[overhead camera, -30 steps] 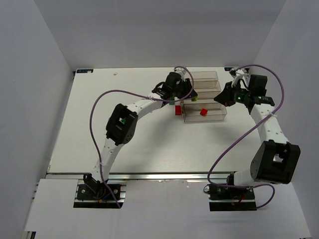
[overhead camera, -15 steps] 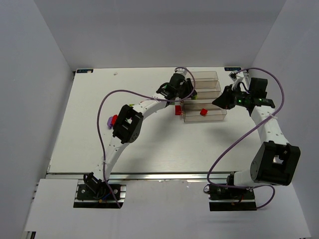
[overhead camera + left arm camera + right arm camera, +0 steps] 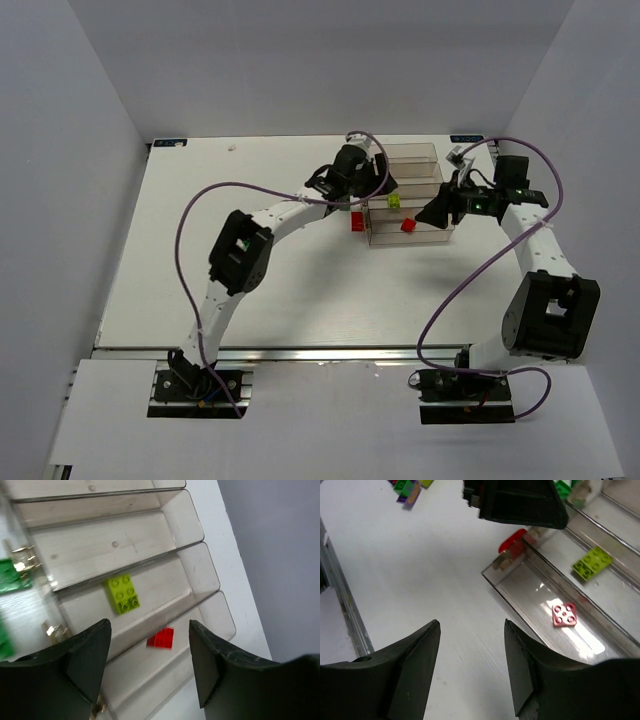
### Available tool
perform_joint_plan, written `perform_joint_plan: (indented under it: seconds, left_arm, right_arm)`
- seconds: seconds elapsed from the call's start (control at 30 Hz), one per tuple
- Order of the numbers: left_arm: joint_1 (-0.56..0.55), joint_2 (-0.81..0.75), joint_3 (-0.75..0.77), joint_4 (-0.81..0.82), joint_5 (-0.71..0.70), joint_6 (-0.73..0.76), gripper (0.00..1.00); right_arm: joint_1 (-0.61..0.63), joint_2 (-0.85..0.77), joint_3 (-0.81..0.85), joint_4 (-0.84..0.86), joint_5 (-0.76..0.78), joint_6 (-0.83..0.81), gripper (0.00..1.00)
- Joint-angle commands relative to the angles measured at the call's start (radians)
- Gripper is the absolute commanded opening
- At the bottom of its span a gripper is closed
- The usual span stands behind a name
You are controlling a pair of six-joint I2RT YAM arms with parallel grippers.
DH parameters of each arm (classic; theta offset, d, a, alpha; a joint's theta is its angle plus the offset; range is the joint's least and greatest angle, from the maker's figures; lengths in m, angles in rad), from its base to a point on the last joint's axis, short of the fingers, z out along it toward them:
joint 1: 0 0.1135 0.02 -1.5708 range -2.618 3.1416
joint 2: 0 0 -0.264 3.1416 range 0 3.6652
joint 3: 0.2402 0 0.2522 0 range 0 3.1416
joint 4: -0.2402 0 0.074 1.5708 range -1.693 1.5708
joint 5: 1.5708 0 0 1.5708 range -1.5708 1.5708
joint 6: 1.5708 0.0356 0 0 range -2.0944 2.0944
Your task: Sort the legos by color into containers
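Observation:
The containers (image 3: 412, 153) are clear bins joined in a block at the table's back right. One bin holds a yellow-green lego (image 3: 394, 200) (image 3: 122, 594) (image 3: 592, 563). The nearest bin holds a red lego (image 3: 407, 226) (image 3: 161, 638) (image 3: 564, 614). My left gripper (image 3: 372, 183) (image 3: 150, 627) hangs open above the bins' left end, with nothing between its fingers. My right gripper (image 3: 433, 212) (image 3: 471, 625) is open and empty over the table by the nearest bin's front wall. Another red lego (image 3: 356, 222) (image 3: 512, 541) lies outside, against the bins' left end.
Green legos (image 3: 10, 575) lie on the table just left of the bins. A small heap of mixed legos (image 3: 410, 489) shows further left in the right wrist view. The left arm's purple cable (image 3: 200, 215) loops over the table's middle.
Both grippers have opened. The yellow-green lego now lies loose in its bin under the left gripper. The right gripper has shifted left toward the nearest bin.

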Motion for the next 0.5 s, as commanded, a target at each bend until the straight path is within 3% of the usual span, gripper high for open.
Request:
perform_joint_plan:
  seconds: [0.0, 0.13, 0.17, 0.23, 0.27, 0.3, 0.33, 0.4, 0.47]
  left_arm:
    - [-0.003, -0.292, -0.173, 0.029, -0.114, 0.057, 0.73]
    - [0.001, -0.543, -0.478, 0.024, -0.263, 0.083, 0.65]
    - [0.003, -0.642, -0.540, 0.019, -0.284, 0.080, 0.61]
    - [0.021, -0.746, -0.723, 0.012, -0.318, 0.056, 0.43]
    - [0.029, -0.798, -0.779, 0.001, -0.334, 0.038, 0.36]
    - [0.046, -0.903, -0.834, -0.013, -0.364, -0.002, 0.22]
    - [0.055, -0.956, -0.937, -0.040, -0.375, -0.022, 0.17]
    - [0.084, -1.110, -1.026, -0.079, -0.403, -0.054, 0.10]
    - [0.104, -1.207, -1.133, -0.154, -0.449, -0.107, 0.10]
  right_arm:
    - [0.055, 0.008, 0.083, -0.170, -0.097, -0.300, 0.59]
    - [0.190, 0.009, 0.101, -0.275, 0.034, -0.501, 0.59]
    - [0.251, 0.011, 0.103, -0.272, 0.062, -0.518, 0.59]
    - [0.311, 0.011, 0.103, -0.234, 0.128, -0.525, 0.59]
    - [0.368, 0.012, 0.103, -0.205, 0.146, -0.503, 0.59]
    - [0.397, 0.020, 0.103, -0.171, 0.168, -0.427, 0.58]
    - [0.425, 0.027, 0.112, -0.140, 0.212, -0.382, 0.58]
    - [0.505, 0.064, 0.130, -0.066, 0.252, -0.296, 0.56]
    - [0.583, 0.098, 0.173, -0.022, 0.329, -0.126, 0.55]
